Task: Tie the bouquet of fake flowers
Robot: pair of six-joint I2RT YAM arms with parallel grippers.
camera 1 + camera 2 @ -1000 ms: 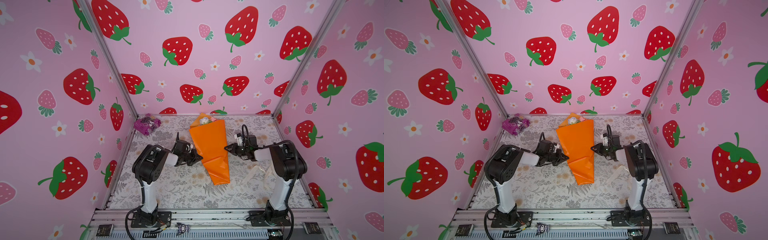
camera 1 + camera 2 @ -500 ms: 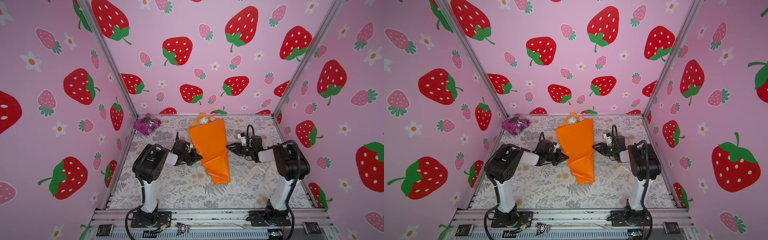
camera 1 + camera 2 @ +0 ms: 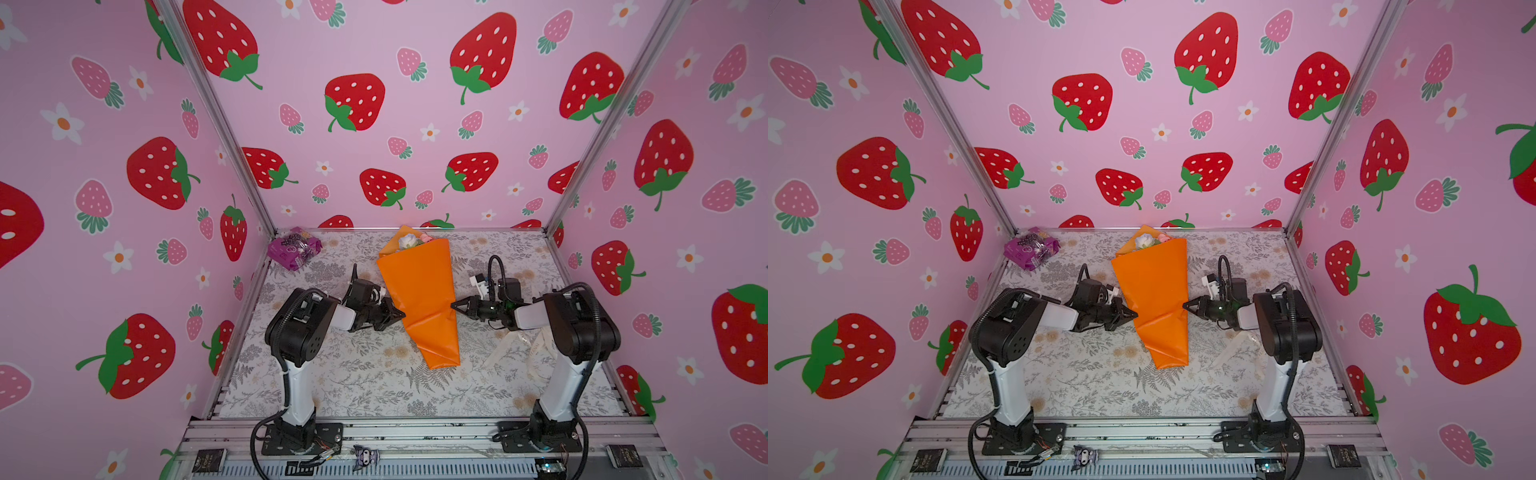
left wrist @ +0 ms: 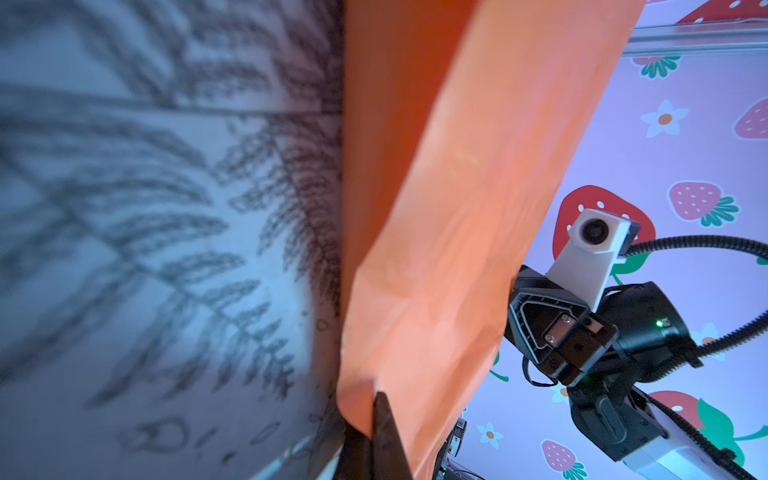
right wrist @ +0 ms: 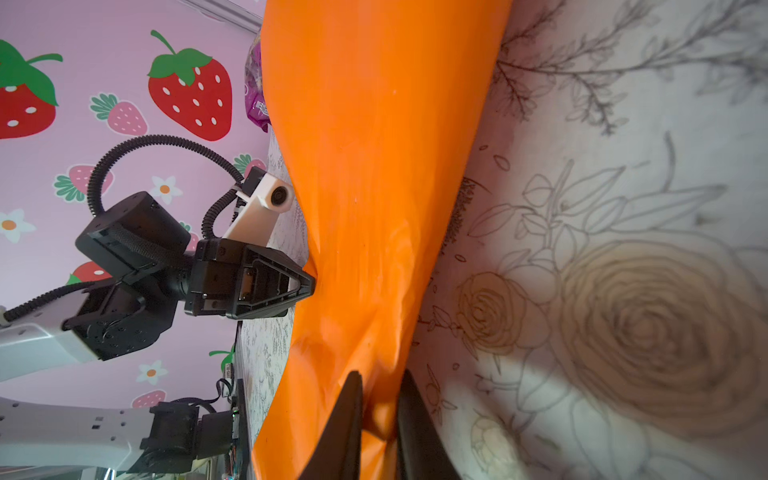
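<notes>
The bouquet of fake flowers [image 3: 419,291] lies flat in the middle of the floral tablecloth [image 3: 353,374]. In both top views its white and pink roses [image 3: 409,241] peek out of the wide end near the back wall, and the narrow end points toward the front rail. Its orange wrapping paper [image 3: 1154,286] is creased and drawn in about halfway along, where the two arms meet it from opposite sides. The left gripper [image 3: 401,314] sits at the paper's left edge with its fingers pressed together, and the left wrist view shows the paper's edge caught at their tips. The right gripper [image 3: 454,306] touches the right edge. In the right wrist view its two fingers [image 5: 349,407] stand close together with a fold of orange paper pinched between them. A crinkly purple packet [image 3: 294,248] rests in the back left corner, well apart from the bouquet. A pale ribbon [image 3: 540,351] lies on the cloth beside the right arm.
</notes>
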